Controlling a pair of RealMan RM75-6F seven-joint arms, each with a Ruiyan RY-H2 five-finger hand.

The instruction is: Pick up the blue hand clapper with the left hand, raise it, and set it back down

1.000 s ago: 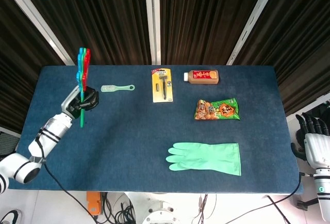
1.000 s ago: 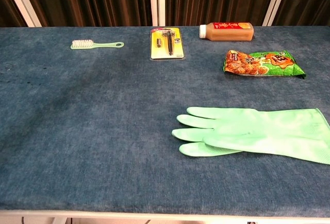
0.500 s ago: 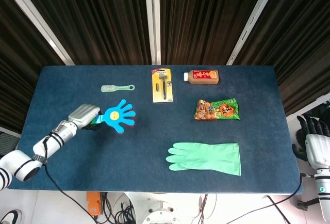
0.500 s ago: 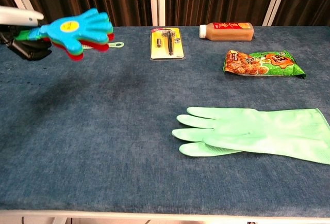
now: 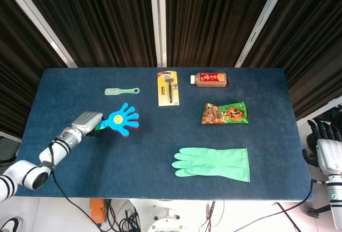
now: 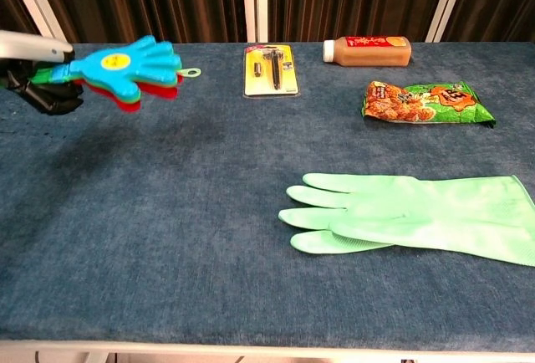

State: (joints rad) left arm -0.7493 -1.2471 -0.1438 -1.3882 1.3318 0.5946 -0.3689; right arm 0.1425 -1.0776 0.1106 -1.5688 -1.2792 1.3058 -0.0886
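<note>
At the table's left, the left hand (image 5: 85,122) has its fingers wrapped round the handle of the blue hand clapper (image 5: 122,119), holding it level above the cloth. Far right, the right hand (image 5: 324,136) hangs off the table; its fingers' state is unclear.

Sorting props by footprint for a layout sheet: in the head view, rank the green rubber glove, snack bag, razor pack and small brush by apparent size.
1. green rubber glove
2. snack bag
3. razor pack, close to the bag, so unsure
4. small brush

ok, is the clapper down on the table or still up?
Up: the clapper hangs above the cloth, handle gripped by the left robot hand.
</note>
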